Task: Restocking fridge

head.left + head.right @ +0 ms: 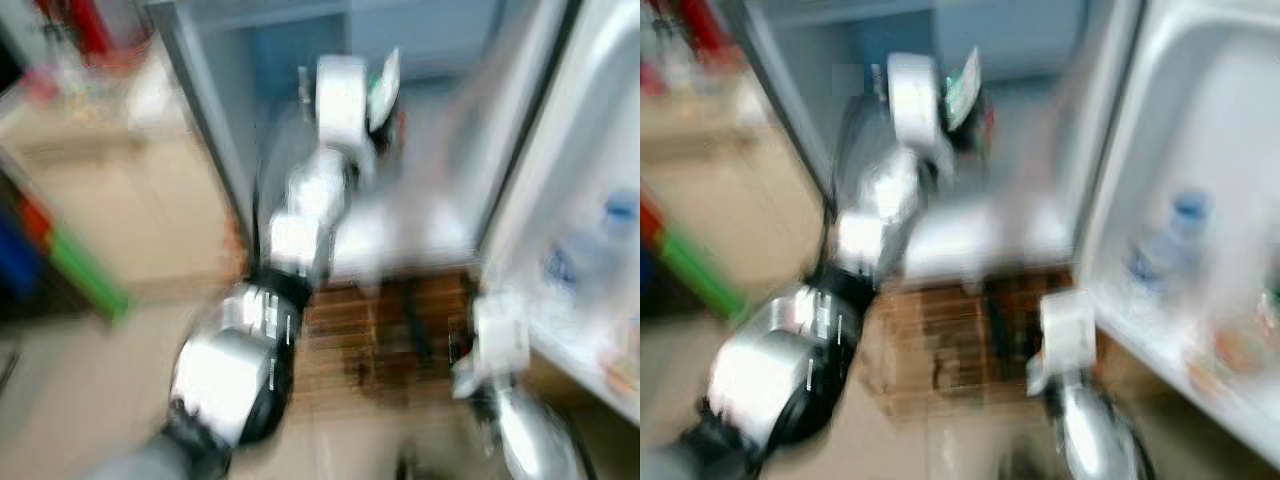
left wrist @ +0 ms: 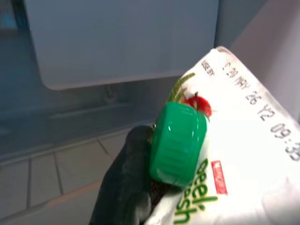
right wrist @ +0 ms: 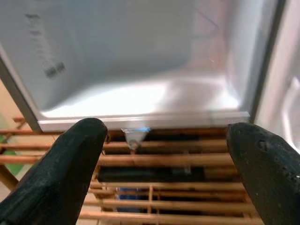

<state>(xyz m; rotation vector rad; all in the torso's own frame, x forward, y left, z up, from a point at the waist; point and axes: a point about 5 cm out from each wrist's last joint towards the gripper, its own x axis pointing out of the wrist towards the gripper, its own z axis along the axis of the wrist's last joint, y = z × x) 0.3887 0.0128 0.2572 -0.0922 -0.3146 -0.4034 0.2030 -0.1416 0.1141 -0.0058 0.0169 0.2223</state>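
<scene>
My left hand (image 2: 140, 187) grips the carton (image 2: 234, 154), fridge (image 2: 122, 42) ahead; right hand (image 3: 164, 164) open. Keep carton upright, enter slowly.

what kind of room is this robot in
Most likely a home kitchen, at an open fridge: the white fridge door shelf holds a bottle, and the left gripper holds a green-capped carton toward the fridge interior.

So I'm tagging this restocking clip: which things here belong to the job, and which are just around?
Job:
- carton with green cap, held in the left gripper
- open fridge
- right gripper, open, idle

Just around:
- wooden rack
- water bottle in the door shelf
</scene>
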